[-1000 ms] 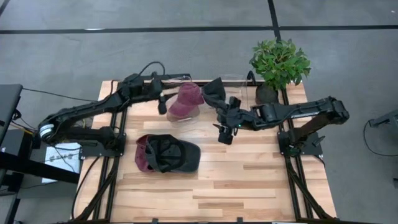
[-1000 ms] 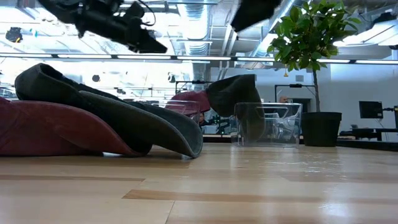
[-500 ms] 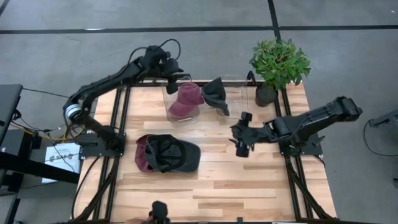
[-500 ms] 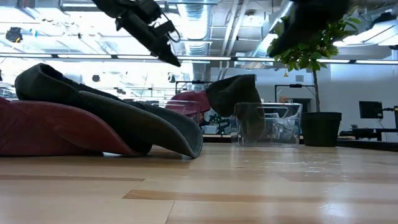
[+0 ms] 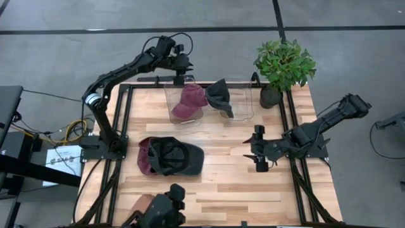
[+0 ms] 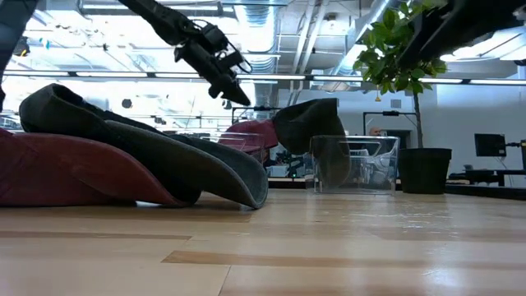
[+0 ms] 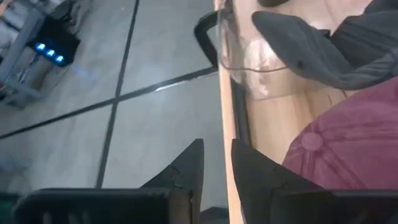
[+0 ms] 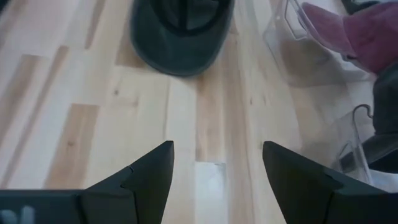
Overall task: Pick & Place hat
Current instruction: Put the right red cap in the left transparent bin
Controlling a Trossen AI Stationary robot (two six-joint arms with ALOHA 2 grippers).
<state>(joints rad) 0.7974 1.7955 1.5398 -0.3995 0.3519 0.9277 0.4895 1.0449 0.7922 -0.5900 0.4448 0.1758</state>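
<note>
A maroon hat (image 5: 188, 101) and a dark grey hat (image 5: 221, 98) lie in two clear containers side by side at the table's far edge. The grey hat hangs over its container's rim. A second dark grey hat (image 5: 180, 157) lies upside down on a second maroon hat (image 5: 144, 158) on the table's left middle. My left gripper (image 5: 180, 73) hovers high beyond the left container's far left corner; its fingers (image 7: 193, 158) are open by a narrow gap and empty. My right gripper (image 5: 252, 149) is partly open and empty over the table's right middle, pointing toward the stacked hats (image 8: 180, 31).
A potted plant (image 5: 285, 63) stands at the far right corner beside the right container. A dark object with a person's hand (image 5: 161, 212) shows at the table's near edge. Bare wood lies between my right gripper and the stacked hats.
My left gripper has moved from over the maroon hat in the left container and gone beyond the table's far edge. My right gripper has drawn back from the right container toward the right and near edges. All hats stay put. A dark object has come in at the near edge.
</note>
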